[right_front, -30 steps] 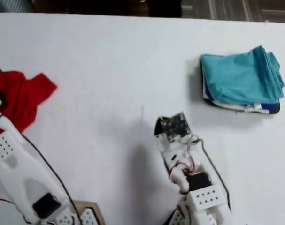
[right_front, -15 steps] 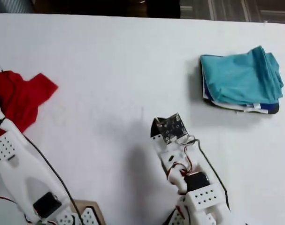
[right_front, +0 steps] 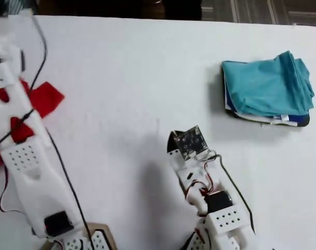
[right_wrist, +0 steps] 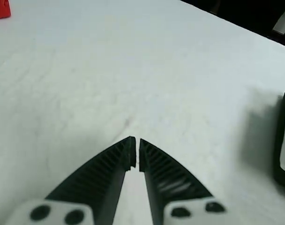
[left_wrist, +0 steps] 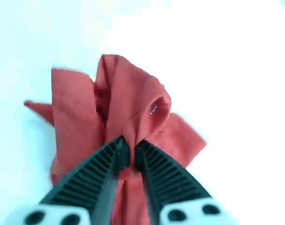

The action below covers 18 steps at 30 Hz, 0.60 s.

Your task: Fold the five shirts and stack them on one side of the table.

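left arm [right_front: 27, 166] had swung forward over the white table [right_front: 121, 67], left gripper [left_wrist: 129, 152] clamped on the red shirt [left_wrist: 133, 103]; right gripper [right_wrist: 134, 154] sat closed, empty; dark floor [right_front: 241, 9] lay beyond

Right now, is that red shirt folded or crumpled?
Crumpled: the red shirt is bunched in loose creases, with the left hand pinching a ridge of it.

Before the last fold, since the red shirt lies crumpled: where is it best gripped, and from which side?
Grip the raised ridge in the middle of the red shirt, coming from above. It stands up in a bunched fold that the jaws can likely pinch; the flat edges offer less to catch. The left gripper is shut there.
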Each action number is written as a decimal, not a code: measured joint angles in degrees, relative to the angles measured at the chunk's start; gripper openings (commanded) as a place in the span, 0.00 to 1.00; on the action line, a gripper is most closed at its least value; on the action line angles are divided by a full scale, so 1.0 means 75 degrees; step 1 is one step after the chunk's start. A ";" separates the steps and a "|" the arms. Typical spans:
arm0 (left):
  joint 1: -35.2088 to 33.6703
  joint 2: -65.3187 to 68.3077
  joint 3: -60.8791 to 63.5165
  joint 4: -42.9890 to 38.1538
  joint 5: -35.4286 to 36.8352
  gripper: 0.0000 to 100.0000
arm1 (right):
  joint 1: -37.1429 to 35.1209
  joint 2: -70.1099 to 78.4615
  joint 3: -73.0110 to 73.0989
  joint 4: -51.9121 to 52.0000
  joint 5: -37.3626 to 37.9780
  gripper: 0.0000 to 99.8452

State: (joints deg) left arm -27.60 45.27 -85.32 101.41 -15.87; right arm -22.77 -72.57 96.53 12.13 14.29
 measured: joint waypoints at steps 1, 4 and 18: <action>0.0211 -0.0305 0.0199 0.0000 0.0059 0.03 | 0.0000 0.0000 0.0000 0.0000 0.0000 0.02; 0.0856 -0.1242 0.1254 0.0000 0.0305 0.03 | 0.0035 0.0000 0.0000 0.0000 0.0000 0.02; 0.5497 -0.6341 0.8990 0.0000 0.0422 0.03 | 0.0621 0.0000 0.0000 0.0000 0.0000 0.02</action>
State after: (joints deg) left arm 13.63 -2.29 -17.89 101.41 -12.70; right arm -18.11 -72.57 96.53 12.13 14.29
